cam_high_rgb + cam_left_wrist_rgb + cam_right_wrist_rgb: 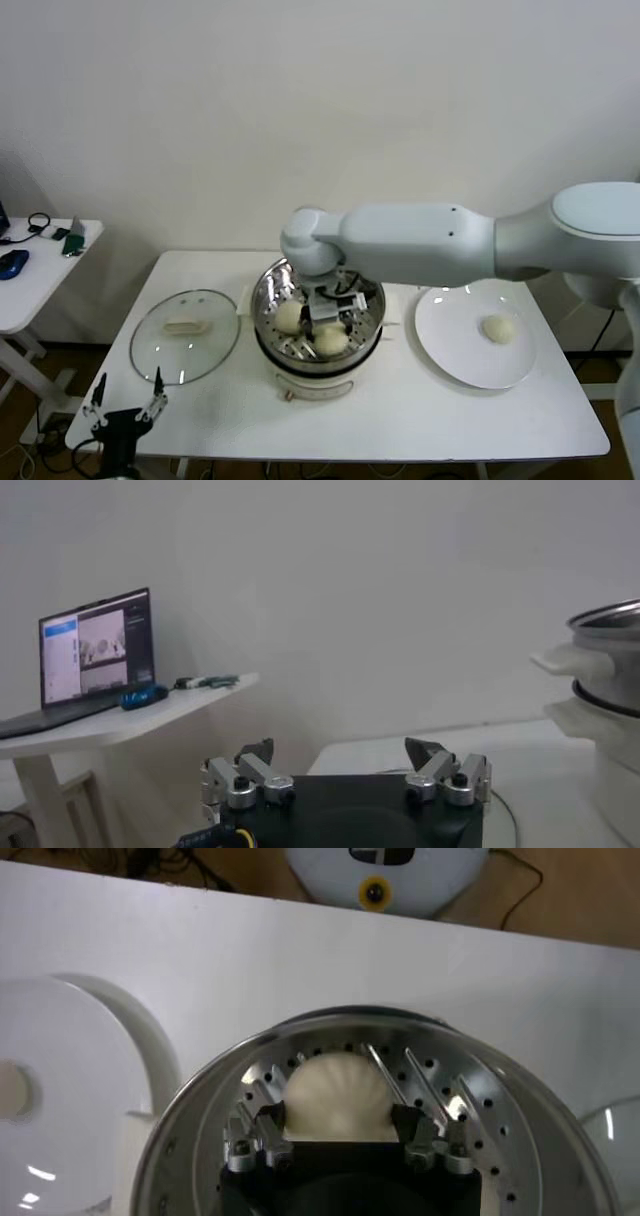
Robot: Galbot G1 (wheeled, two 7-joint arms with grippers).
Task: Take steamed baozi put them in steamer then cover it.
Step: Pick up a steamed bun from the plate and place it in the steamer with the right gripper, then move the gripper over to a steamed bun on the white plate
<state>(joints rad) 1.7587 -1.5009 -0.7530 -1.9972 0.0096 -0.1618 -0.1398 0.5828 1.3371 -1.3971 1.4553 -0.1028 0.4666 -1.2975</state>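
At frame centre the right gripper pinches a baozi inside the steamer — left gripper spread, lower left.

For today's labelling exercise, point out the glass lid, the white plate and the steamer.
glass lid (205, 352), head view, clear glass beside its handle.
white plate (450, 335), head view, bare surface left of the bun.
steamer (262, 300), head view, left steel rim.

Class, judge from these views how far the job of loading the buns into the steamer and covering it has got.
Done: one baozi lies in the steamer. In hand: the right claw sits around a second baozi on the tray. Left: one baozi on the white plate is yet to move, and the glass lid lies on the table. The left claw waits open at the front corner.
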